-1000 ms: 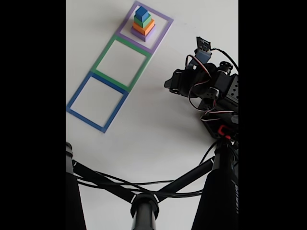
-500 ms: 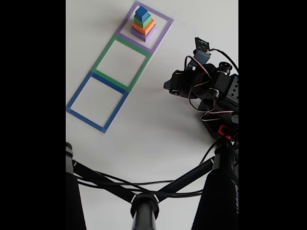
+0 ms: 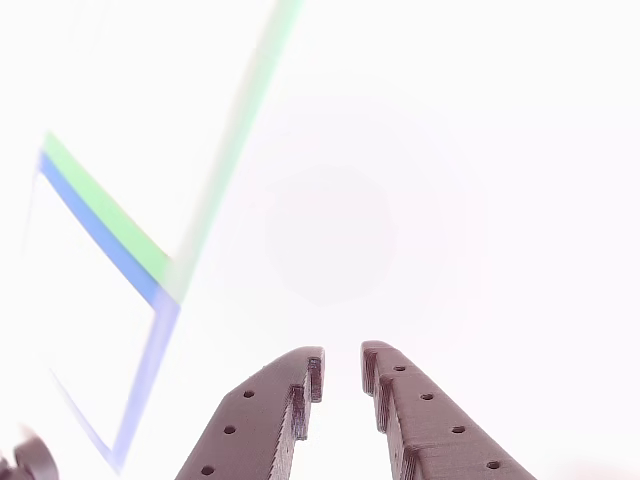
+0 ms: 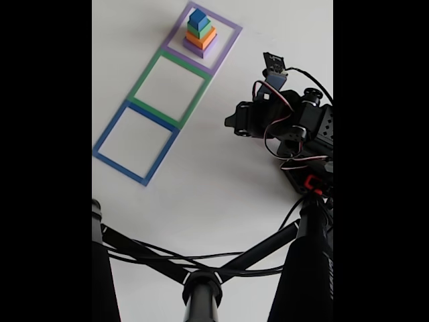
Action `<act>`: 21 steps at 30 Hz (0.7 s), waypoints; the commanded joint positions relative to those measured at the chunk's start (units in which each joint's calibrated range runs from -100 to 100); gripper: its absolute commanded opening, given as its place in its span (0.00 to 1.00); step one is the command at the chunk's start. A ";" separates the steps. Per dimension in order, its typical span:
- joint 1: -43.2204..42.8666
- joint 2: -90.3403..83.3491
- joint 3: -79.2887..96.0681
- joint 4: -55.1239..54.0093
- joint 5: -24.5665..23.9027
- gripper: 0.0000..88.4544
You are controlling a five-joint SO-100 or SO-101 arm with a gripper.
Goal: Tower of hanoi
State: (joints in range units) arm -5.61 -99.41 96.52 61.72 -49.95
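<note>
The tower of hanoi (image 4: 200,33) stands at the top of the fixed view as one stack: blue cube (image 4: 198,18) on top, then green (image 4: 199,29), orange (image 4: 201,38) and purple (image 4: 202,47) at the bottom. It sits inside a purple square outline (image 4: 228,39). My gripper (image 4: 231,123) hangs at the right, well apart from the stack and lower in the picture. In the other view its two dark fingers (image 3: 342,362) rise from the bottom edge with just a narrow slit between the tips and nothing held.
Below the purple square lie a green outline (image 4: 143,85) and a blue outline (image 4: 106,139), both with nothing inside. Their strips (image 3: 105,228) cross the left of the other view. Black stand legs and cables (image 4: 201,285) span the bottom of the fixed view.
The arm has shifted a little to the left and the wrist end has moved slightly down in the picture. The stack has not moved.
</note>
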 commanded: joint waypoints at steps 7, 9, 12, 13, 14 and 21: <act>-0.05 10.31 -11.34 -12.32 19.10 0.00; -0.24 15.80 -18.34 -12.65 22.31 0.00; 0.05 22.18 -28.06 -14.11 32.79 0.00; 0.05 23.63 -31.06 -14.75 36.17 0.00; 0.24 24.84 -34.06 -14.83 40.23 0.00; 2.92 39.70 -50.34 -23.42 86.21 0.00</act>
State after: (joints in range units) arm -4.13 -66.91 55.44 42.62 16.26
